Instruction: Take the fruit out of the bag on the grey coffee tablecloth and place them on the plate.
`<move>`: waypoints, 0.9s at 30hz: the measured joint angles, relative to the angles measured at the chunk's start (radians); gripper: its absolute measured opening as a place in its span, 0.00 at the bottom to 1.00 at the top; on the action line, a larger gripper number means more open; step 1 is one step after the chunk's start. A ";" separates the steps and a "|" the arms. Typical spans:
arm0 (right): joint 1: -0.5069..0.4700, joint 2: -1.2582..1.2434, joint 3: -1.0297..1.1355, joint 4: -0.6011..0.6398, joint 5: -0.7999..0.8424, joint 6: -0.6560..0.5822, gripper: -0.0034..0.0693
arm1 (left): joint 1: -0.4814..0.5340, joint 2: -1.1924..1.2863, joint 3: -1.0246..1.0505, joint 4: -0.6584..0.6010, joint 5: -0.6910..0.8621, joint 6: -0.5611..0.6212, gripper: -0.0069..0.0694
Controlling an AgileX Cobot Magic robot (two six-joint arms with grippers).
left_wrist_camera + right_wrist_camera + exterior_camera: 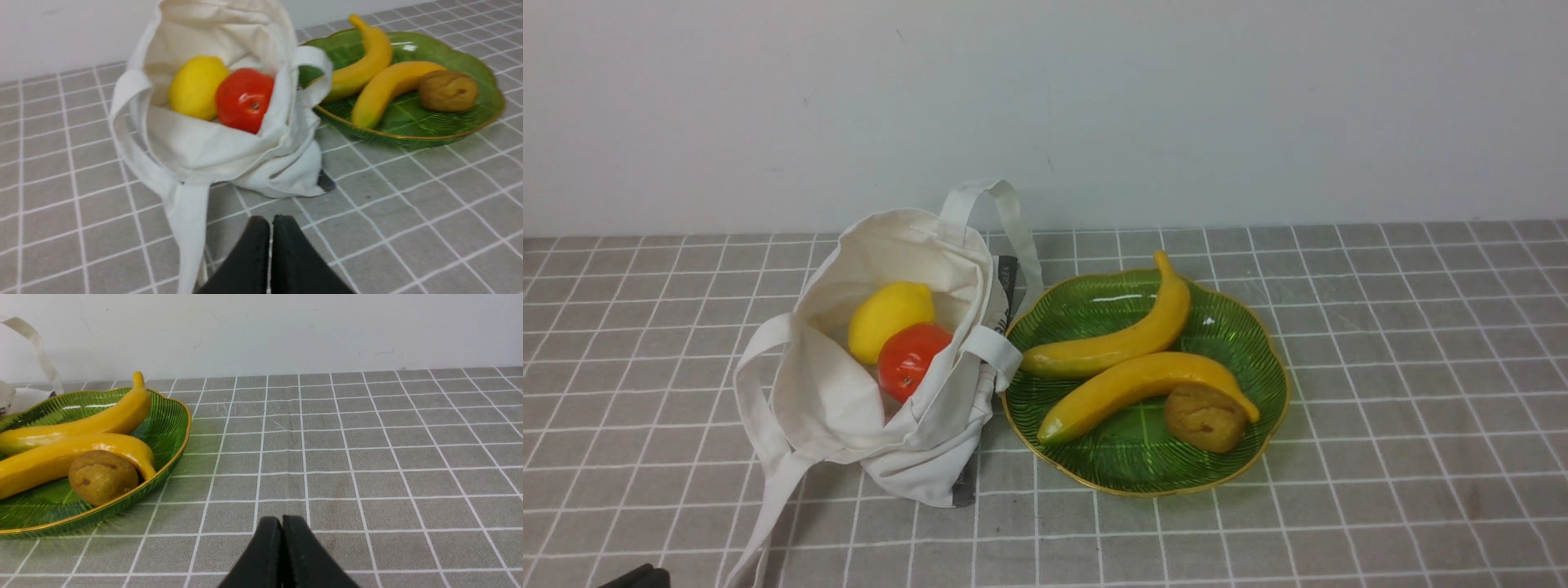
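Note:
The off-white canvas bag (882, 425) lies open on the grey checked tablecloth (1380, 408), left of the green leaf-shaped plate (1225, 327). Inside the bag sit a yellow lemon (890, 317) and a glossy red-orange round fruit (912, 359). The brown rough fruit (1205, 418) lies on the plate with two yellow bananas (1131, 384). My left gripper (271, 222) is shut and empty, low over the cloth just in front of the bag (229, 155). My right gripper (282, 522) is shut and empty over bare cloth, right of the plate (171, 420).
A plain pale wall (1176, 106) closes off the back of the table. The bag's long strap (768, 498) trails toward the front edge. A dark part of my left arm (637, 576) shows at the bottom left of the front view.

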State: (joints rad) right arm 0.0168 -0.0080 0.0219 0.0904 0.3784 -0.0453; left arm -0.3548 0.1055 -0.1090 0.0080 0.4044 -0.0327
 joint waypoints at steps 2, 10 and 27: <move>0.000 0.000 0.000 0.000 0.000 0.000 0.03 | 0.110 0.000 0.045 -0.032 -0.069 0.018 0.08; 0.000 0.000 0.000 0.000 0.000 0.000 0.03 | 0.273 -0.107 0.136 -0.023 -0.113 -0.004 0.08; 0.000 0.000 0.000 0.001 0.001 0.000 0.03 | 0.281 -0.116 0.137 -0.008 -0.031 -0.008 0.08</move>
State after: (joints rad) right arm 0.0168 -0.0080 0.0219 0.0914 0.3793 -0.0453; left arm -0.0736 -0.0105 0.0284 0.0000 0.3732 -0.0403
